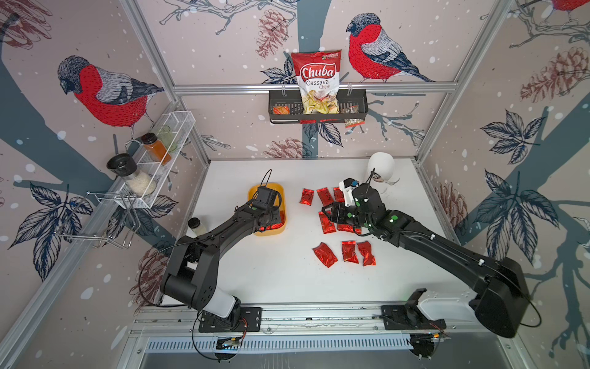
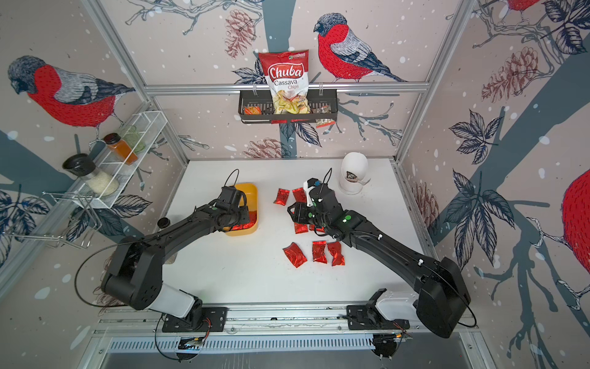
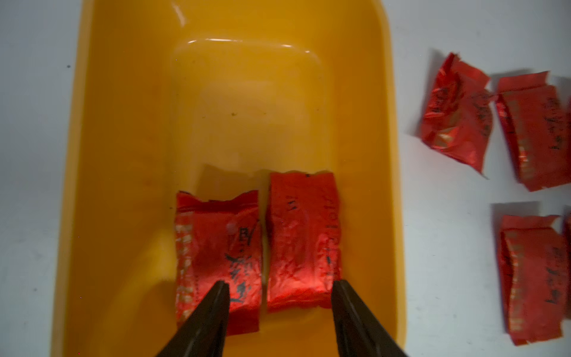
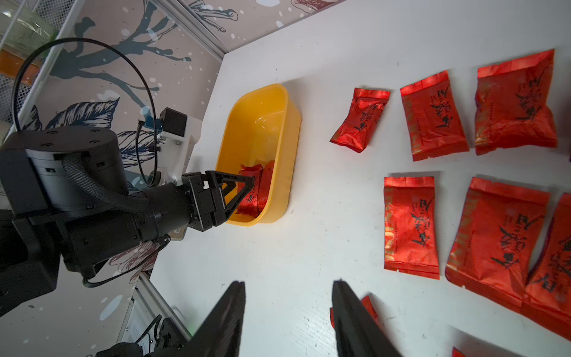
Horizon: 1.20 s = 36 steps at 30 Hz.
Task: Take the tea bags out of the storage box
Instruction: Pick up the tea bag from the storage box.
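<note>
The left gripper (image 3: 280,284) is open, jaws well apart, with nothing clamped between them. It reaches down into the near end of the storage box (image 3: 247,108), over the two tea bags (image 3: 302,241) that lie there side by side. One fingertip (image 3: 221,290) overlaps one of the pair and the other stands at the outer edge of its neighbour; I cannot tell whether either fingertip touches the foil.

The right gripper (image 4: 285,284) is also open and holds nothing, with bare table (image 4: 293,247) between its jaws. One more red bag peeks out just behind one jaw.

In both top views the box sits left of the table's middle. The other tea bags lie loose on the table to its right: a far row, a near row of three, and some between them partly hidden under the right arm.
</note>
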### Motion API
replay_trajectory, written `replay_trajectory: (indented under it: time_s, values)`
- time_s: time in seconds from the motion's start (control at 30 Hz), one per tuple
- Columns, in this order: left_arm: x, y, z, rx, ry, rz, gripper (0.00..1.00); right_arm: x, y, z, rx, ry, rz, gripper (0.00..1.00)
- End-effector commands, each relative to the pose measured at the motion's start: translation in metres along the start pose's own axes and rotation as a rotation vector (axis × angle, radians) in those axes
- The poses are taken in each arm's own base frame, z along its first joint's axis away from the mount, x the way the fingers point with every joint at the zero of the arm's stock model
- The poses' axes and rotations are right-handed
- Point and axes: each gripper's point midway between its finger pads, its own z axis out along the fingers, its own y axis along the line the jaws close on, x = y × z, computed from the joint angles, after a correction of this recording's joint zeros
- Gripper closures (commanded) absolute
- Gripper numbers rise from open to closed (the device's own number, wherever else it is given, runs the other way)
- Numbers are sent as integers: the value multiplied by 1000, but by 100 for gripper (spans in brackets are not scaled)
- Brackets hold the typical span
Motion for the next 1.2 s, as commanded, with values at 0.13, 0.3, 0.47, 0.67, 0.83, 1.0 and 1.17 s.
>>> replay_trajectory:
  time_s: [0.13,0.3,0.47,0.67,0.83,1.0,1.17]
  values:
    - [9,31,16,-116,41,33,30,-4,3,-2,-18,-20,-17,48]
    - [12,32,35,-121,79,33,28,-6,0,0,-13,-19,-14,47]
    - [14,31,49,-109,97,25,32,-10,-3,1,-6,-21,-16,47]
    - [-1,27,36,-105,62,32,58,-12,-8,2,0,-20,-7,47]
    - [-24,25,9,-108,12,34,62,-14,-10,1,0,-24,-5,47]
    - [-46,13,-26,-70,-50,38,62,-16,-14,-3,4,-35,-5,47]
    - [-59,-38,-44,26,-70,74,62,-20,-23,-12,5,-51,12,47]
